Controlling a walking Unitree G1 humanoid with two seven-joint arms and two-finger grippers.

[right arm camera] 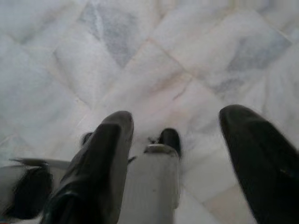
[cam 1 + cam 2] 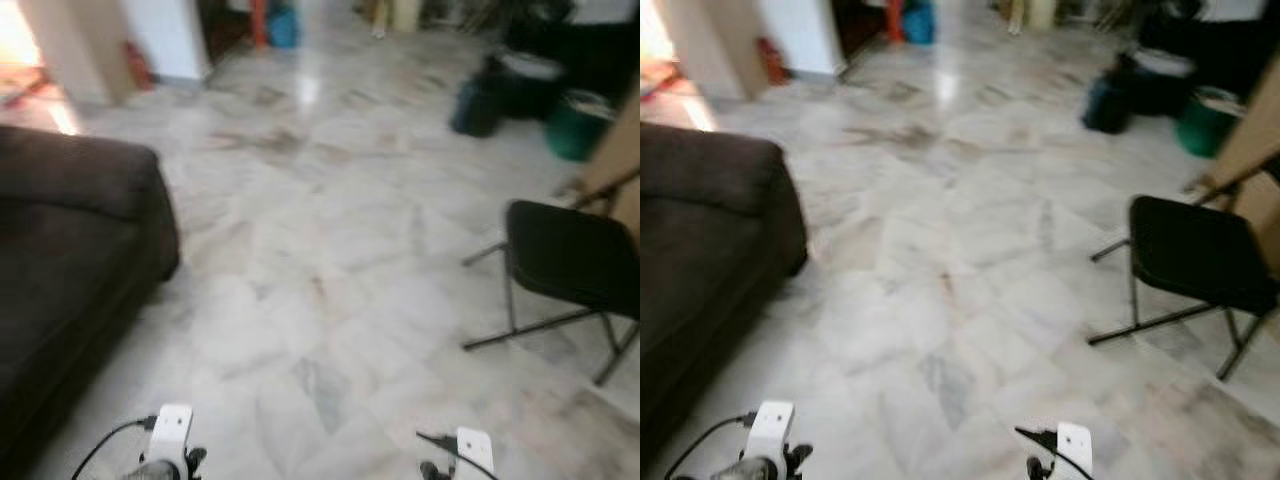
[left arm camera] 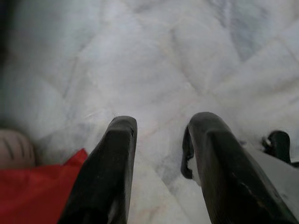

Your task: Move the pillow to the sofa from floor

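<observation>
I see the dark sofa (image 2: 70, 260) on my left, marble floor (image 2: 330, 250) ahead, and a black folding chair (image 2: 575, 270) on the right. The left gripper (image 3: 161, 140) hangs spread over the tiles, holding nothing; red fabric with a pale edge (image 3: 32, 186) lies just beside it, perhaps the pillow, though I cannot tell. The right gripper (image 1: 187, 135) is spread too, empty above the floor.

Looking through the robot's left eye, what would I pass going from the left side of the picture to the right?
Dark sofa → bare marble floor → black folding chair. Far back, blurred: something blue, then dark bags and a green tub.
</observation>
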